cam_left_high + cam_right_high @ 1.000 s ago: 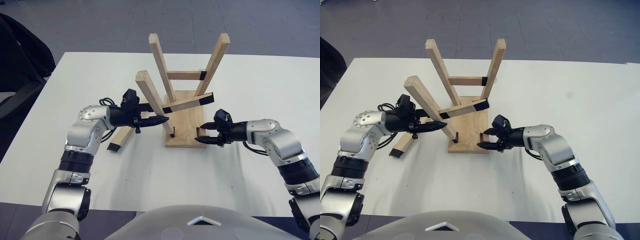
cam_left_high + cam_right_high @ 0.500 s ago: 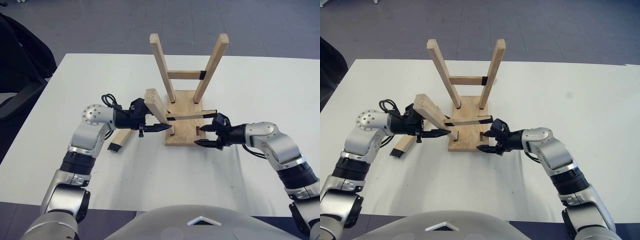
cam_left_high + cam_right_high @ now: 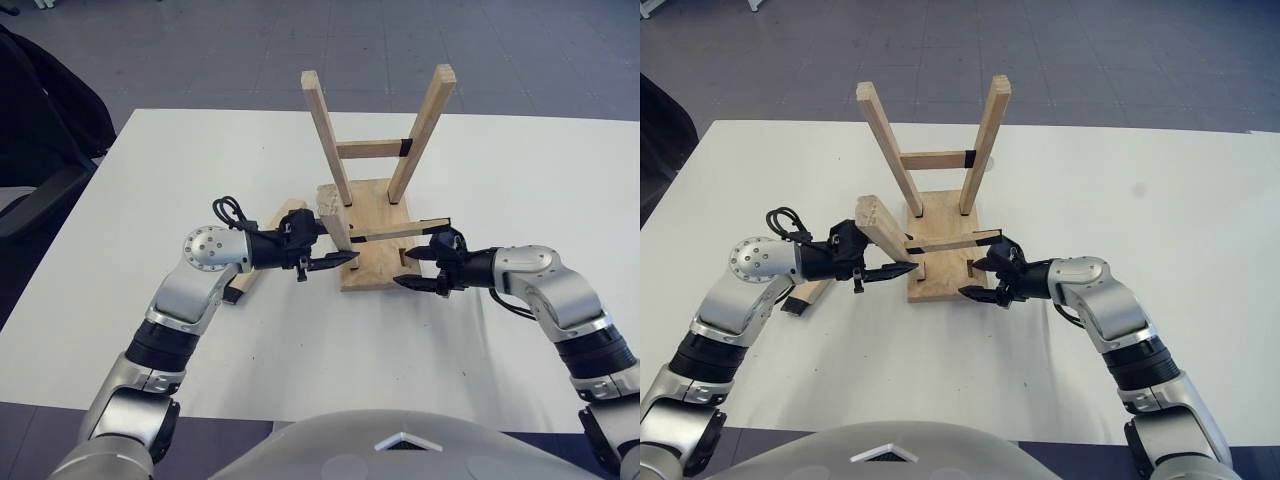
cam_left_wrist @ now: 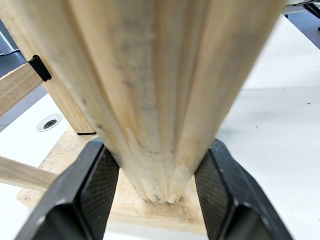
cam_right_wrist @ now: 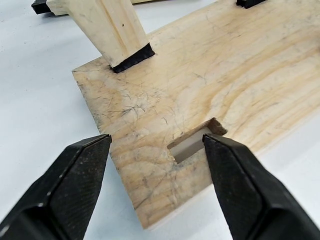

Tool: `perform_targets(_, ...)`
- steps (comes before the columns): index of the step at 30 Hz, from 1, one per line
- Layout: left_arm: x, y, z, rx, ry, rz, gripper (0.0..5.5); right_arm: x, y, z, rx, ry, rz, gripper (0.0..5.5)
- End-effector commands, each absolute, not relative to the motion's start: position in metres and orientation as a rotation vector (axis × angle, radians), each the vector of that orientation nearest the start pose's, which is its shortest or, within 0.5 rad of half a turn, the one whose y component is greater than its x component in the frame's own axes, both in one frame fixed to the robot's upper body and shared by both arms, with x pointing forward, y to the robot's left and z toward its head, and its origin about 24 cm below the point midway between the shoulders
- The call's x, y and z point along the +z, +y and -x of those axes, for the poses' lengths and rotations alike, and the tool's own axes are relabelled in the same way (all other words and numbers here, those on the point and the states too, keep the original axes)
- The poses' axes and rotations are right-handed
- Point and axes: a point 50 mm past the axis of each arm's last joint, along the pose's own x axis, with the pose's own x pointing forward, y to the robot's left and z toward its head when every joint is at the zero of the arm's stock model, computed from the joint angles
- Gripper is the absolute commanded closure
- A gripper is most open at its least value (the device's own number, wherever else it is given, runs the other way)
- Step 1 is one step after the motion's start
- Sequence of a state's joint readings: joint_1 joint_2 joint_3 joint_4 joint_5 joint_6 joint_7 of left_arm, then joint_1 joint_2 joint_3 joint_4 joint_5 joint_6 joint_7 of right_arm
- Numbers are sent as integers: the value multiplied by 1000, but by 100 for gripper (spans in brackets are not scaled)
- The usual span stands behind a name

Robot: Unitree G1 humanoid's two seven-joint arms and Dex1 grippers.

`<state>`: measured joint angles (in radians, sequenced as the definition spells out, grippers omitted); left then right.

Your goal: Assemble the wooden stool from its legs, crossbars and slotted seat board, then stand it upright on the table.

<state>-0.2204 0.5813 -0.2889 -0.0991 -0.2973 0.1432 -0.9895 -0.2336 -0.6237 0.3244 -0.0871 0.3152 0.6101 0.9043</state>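
Seat board (image 3: 378, 262) lies flat on the white tabletop (image 3: 500, 180), right between your two pincers. Your left pincer (image 3: 340, 260) is clamped on a tilted leg (image 3: 335, 222), one finger on each side of it. The leg's lower end meets the board just ahead of the fingertips, though you can't tell whether it sits in a slot. A crossbar (image 3: 400, 230) runs off that leg, passing above the board toward your right pincer (image 3: 405, 270). That pincer is spread wide and holds nothing. Its fingers straddle the board's near corner, and an empty slot (image 5: 195, 140) sits just inside one fingertip. Beyond both pincers, two upright legs (image 3: 325, 135) stand at the board's far end. A short crossbar (image 3: 370, 149) joins them. One loose leg (image 3: 810, 292) lies flat on the tabletop behind your left pincer, partly under that arm.
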Motion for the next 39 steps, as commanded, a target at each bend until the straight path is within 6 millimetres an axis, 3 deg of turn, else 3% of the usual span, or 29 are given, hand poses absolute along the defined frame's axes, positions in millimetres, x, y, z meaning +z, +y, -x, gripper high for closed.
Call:
perform_targets(1, 27, 154, -230, -1244, 479, -354, 339, 32, -165, -237, 1093, 746, 183, 214)
perform_targets(10, 76, 142, -250, -1258, 209, -270, 339, 31, -164, -235, 1096, 741, 184, 214)
perform_targets(11, 77, 142, -251, -1256, 203, -269, 300, 31, -163, -235, 1096, 740, 183, 214)
perform_targets(17, 90, 139, -257, -1263, 129, -260, 214, 32, -163, -235, 1092, 737, 180, 214)
perform_targets(20, 85, 143, -246, -1309, 180, -273, 161, 33, -165, -235, 1078, 727, 174, 214)
perform_targets(24, 70, 153, -232, -1313, 296, -320, 98, 50, -174, -239, 1041, 667, 161, 214)
perform_targets(30, 47, 142, -237, -1143, 324, -355, 10, 63, -177, -239, 1007, 641, 143, 214)
perform_targets(36, 36, 137, -228, -1168, 366, -377, 4, 46, -197, -233, 945, 727, 141, 214)
perform_targets(39, 35, 142, -239, -1108, 358, -425, 4, 34, -199, -230, 942, 762, 139, 214)
